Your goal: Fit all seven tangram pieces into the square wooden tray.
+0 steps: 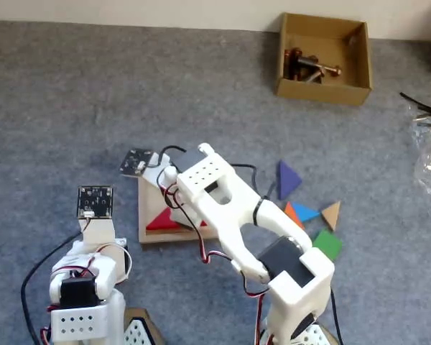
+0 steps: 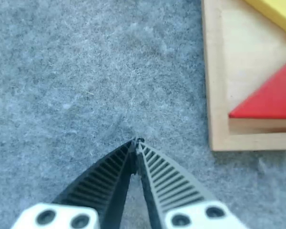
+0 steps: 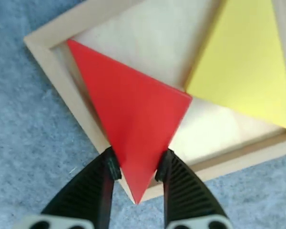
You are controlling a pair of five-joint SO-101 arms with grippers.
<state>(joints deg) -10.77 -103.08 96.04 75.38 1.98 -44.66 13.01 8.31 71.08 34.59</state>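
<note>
Red triangle [image 3: 133,129] clamped in right gripper [image 3: 138,164], tip over tray [image 3: 47,40] rim.

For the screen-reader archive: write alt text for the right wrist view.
The right end effector grips a red triangle by one corner, its tip poking over the rim of the wooden tray. A yellow piece lies inside the tray beside it; grey felt surrounds the tray.

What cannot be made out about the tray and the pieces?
- High view: the right arm covers most of the wooden tray and part of the orange piece.
- Right wrist view: the edge cuts off the yellow piece; whether the red triangle lies flat is unclear.
</note>
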